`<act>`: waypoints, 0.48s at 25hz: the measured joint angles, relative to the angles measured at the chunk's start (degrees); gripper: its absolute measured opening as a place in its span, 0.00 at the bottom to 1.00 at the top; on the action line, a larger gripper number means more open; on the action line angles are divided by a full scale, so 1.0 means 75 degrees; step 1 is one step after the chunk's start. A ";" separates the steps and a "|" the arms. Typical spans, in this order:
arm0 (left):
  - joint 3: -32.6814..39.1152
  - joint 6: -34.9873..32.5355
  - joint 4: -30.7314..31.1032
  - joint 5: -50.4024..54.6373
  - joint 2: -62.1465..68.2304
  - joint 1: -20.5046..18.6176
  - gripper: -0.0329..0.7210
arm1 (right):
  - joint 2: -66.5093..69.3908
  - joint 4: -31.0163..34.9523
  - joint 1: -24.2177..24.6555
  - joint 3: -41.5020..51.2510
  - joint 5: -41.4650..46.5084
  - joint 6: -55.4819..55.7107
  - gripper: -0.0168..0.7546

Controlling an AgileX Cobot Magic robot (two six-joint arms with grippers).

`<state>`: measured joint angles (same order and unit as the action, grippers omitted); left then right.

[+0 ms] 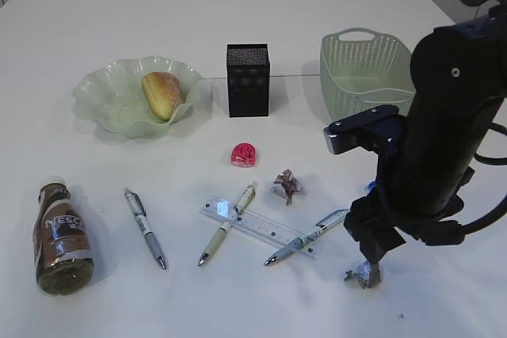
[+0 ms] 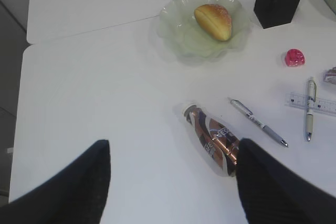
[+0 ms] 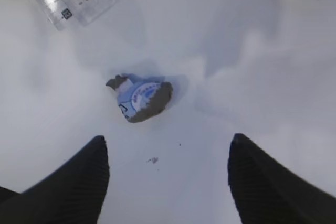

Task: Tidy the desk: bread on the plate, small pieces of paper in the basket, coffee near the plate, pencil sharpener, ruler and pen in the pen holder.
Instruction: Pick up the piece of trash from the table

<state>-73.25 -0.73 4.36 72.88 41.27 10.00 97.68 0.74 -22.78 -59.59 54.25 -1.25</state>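
A plain white bench [image 1: 238, 5] fills the scene under even light. The right gripper [image 3: 168, 179] hovers wide open and empty above a small crumpled scrap of blue-printed paper [image 3: 140, 98] lying between its dark fingers. The sage-green perforated plastic basket [image 1: 364, 69] stands well apart behind. The left gripper [image 2: 170, 182] also hangs wide open, high above the bench.

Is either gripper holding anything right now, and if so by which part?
Nothing is held. The right gripper is open above the crumpled paper; the left gripper is open over bare desk.
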 joint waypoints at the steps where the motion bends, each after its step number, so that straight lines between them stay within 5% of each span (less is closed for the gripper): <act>1: 0.0000 0.0000 0.0000 0.0000 0.0000 0.0000 0.74 | 0.0000 0.0000 0.0000 0.0000 0.0000 0.0000 0.74; 12: 0.0000 0.0000 0.0000 0.0000 0.0000 0.0000 0.74 | 0.0888 -0.0018 -0.0154 -0.0005 -0.0417 0.0000 0.74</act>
<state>-73.25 -0.73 4.36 72.88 41.27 10.00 104.34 0.60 -23.94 -59.63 51.12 -1.25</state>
